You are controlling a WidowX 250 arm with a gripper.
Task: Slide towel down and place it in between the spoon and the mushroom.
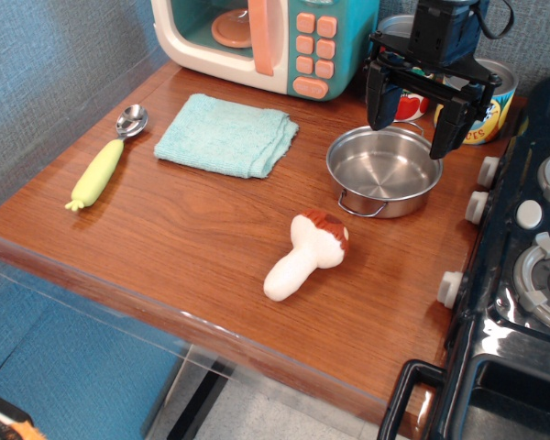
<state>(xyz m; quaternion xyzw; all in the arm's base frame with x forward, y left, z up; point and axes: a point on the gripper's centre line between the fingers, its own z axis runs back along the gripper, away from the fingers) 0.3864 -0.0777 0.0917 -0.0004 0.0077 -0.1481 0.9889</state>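
Gripper (413, 117) hovering wide open, empty, above steel pot (383, 170). Towel (226, 134) well left; approach low, press flat, drag toward gap between spoon (107, 159) and mushroom (307, 254).

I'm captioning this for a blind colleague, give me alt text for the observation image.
A folded teal towel lies on a wooden table between a corn-handled spoon at left and a steel pot at right, with a toy mushroom nearer the front edge. The robot's hand hangs open above the pot.
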